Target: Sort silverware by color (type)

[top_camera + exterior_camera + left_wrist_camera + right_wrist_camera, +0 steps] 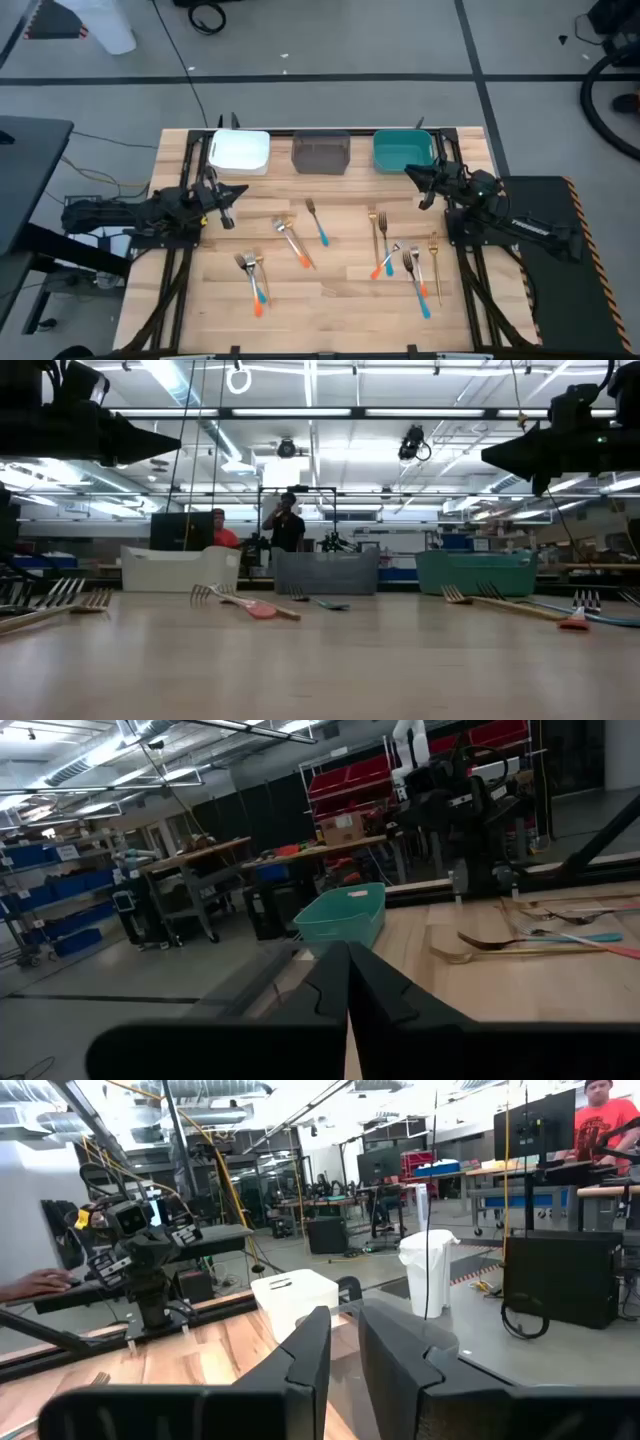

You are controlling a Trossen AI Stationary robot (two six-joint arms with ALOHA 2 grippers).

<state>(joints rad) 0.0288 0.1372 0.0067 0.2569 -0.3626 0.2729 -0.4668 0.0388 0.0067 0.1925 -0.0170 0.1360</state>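
The wooden surface [340,290] carries scattered silverware [300,245] and, along its far edge, white [240,152], grey [321,152] and teal [403,151] bins.

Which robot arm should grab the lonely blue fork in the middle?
Probably the left. Its hand hangs nearer the blue-handled fork, with bare table between. The right hand waits by the teal bin, closer to other forks.

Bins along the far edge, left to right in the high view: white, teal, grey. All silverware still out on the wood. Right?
Order is wrong. The high view shows the white rectangular bin, then the grey rectangular bin in the middle, then the teal rectangular bin. The silverware does all lie out on the wooden table.
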